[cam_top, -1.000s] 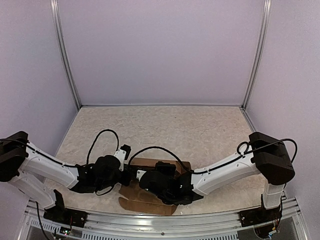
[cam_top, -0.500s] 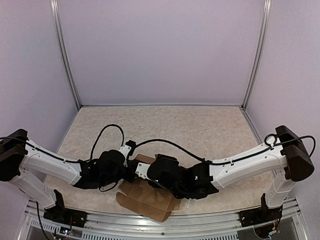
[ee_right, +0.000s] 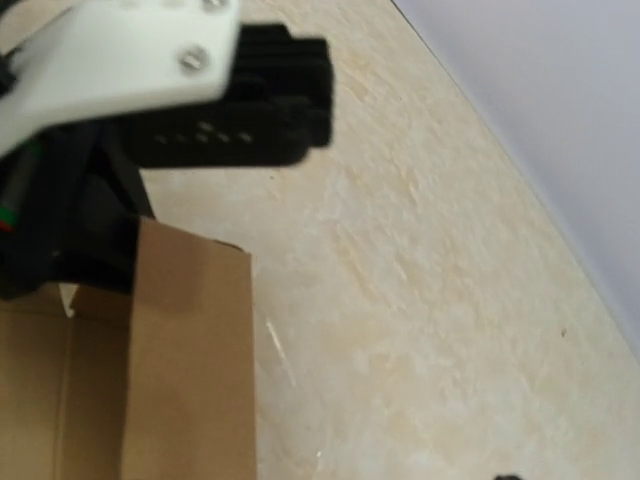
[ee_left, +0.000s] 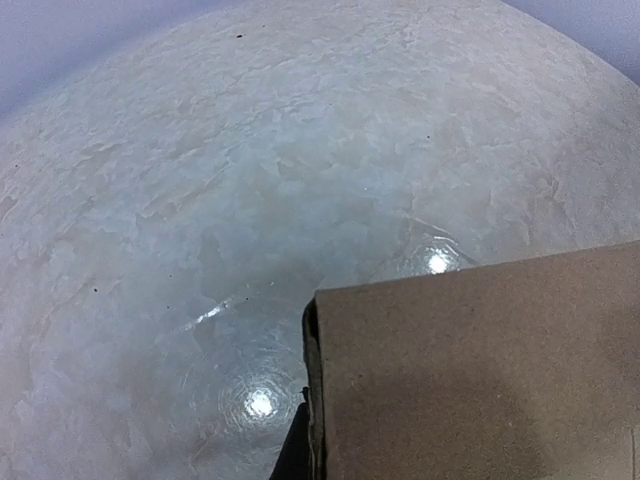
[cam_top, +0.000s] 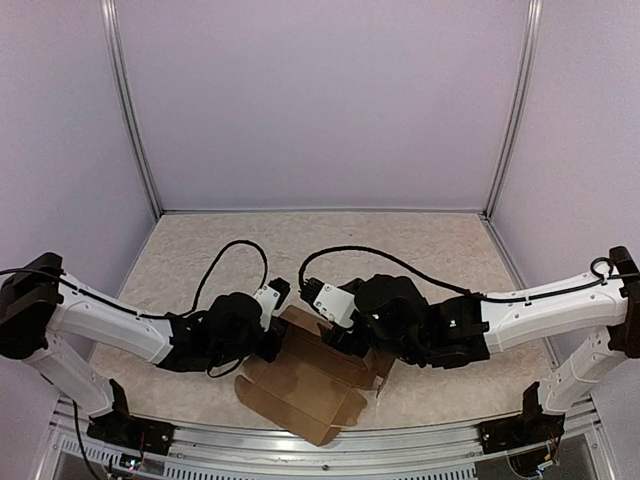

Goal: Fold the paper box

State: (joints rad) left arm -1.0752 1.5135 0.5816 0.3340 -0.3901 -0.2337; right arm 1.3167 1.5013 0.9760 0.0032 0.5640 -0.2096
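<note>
One dark finger (ee_left: 295, 452) of the left gripper (cam_top: 274, 336) lies flat against the left face of a raised panel of the paper box (cam_top: 305, 388), a plain brown die-cut cardboard sheet with flaps. The other finger is hidden behind the board, so the gripper reads as clamped on that panel's edge. The right gripper (cam_top: 346, 338) sits just across from it at the box's far edge, but its fingers do not show in the top view, though they are well apart. The right wrist camera shows a cardboard panel with a fold line low on the left. Just above that panel is the left arm's white screwed plate (ee_right: 120, 55) with a black block under it. The box lies at the front middle of the mottled beige table (cam_top: 420, 250), between the two wrists. Its far side is lifted where the grippers meet it, and its near flaps spread toward the aluminium rail (cam_top: 330, 462) at the table's front edge. A short flap stands up on the box's right side. Black cables (cam_top: 238, 262) loop above both wrists, and the white arm links run outward to either side — plain lilac walls (cam_top: 320, 100) close in the space behind.
</note>
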